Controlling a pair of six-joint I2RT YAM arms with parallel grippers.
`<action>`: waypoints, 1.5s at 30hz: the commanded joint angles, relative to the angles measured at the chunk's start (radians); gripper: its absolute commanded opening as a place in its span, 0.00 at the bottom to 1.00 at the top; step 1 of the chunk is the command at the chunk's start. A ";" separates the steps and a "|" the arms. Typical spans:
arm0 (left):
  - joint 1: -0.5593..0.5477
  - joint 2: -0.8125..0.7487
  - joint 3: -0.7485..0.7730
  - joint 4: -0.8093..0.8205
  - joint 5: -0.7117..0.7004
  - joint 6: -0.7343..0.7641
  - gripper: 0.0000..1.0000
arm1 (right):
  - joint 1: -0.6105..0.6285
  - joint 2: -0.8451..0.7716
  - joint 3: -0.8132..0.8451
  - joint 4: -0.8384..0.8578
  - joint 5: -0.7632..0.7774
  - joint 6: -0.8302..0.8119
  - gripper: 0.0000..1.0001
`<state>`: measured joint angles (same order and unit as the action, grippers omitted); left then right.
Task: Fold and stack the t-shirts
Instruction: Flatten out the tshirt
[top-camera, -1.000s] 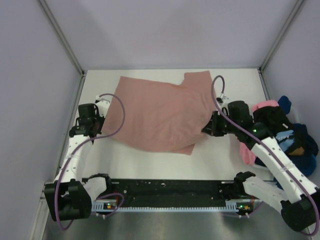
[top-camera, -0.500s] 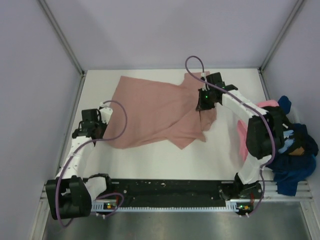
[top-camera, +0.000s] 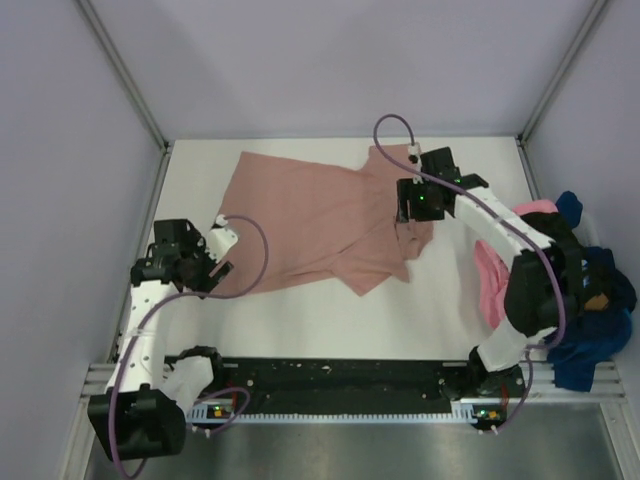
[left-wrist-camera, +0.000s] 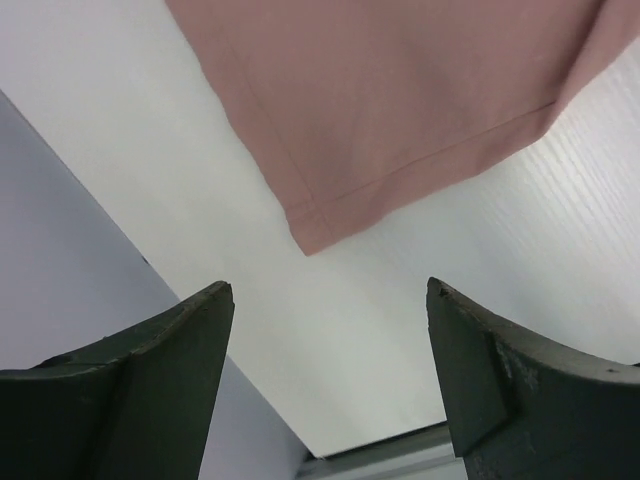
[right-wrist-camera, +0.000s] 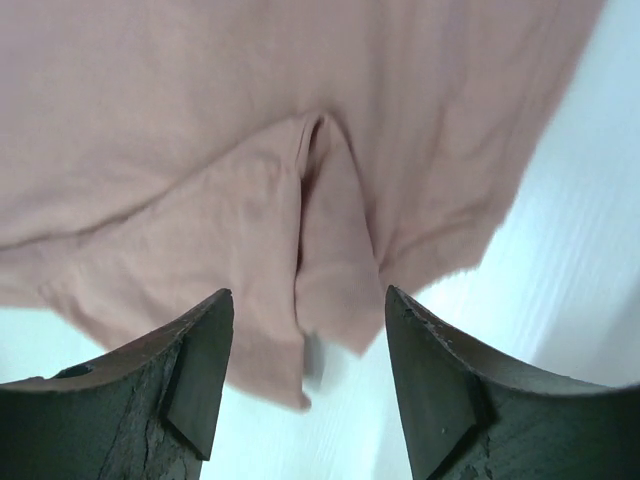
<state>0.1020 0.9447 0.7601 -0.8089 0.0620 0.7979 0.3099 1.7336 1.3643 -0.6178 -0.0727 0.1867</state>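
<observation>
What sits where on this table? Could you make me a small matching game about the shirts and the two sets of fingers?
Things:
1. rose-pink t-shirt
2. pile of other shirts
3. left arm's fingers
4. right arm's fingers

Places or states:
A. heaped at the right edge of the table
B. open, facing a bunched fold of pink cloth
C. spread across the table's middle
D. open, facing a hemmed corner of the pink shirt

Pairs: 1-C, 2-A, 3-D, 4-B

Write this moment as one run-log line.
left gripper: open, over shirt hem corner | right gripper: open, over bunched fold | pile: at right edge
</observation>
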 joint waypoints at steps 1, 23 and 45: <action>0.004 0.028 0.102 -0.167 0.234 0.268 0.81 | -0.005 -0.251 -0.173 -0.013 -0.001 0.043 0.62; 0.002 0.227 -0.196 0.223 0.179 0.597 0.85 | 0.043 -0.144 -0.485 0.291 -0.217 0.028 0.15; 0.002 0.120 0.114 0.076 0.174 0.163 0.00 | 0.029 -0.816 -0.159 -0.106 -0.214 0.073 0.00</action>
<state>0.1020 1.1908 0.6788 -0.5949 0.2226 1.1351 0.3439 0.9810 1.0786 -0.6338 -0.2935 0.2649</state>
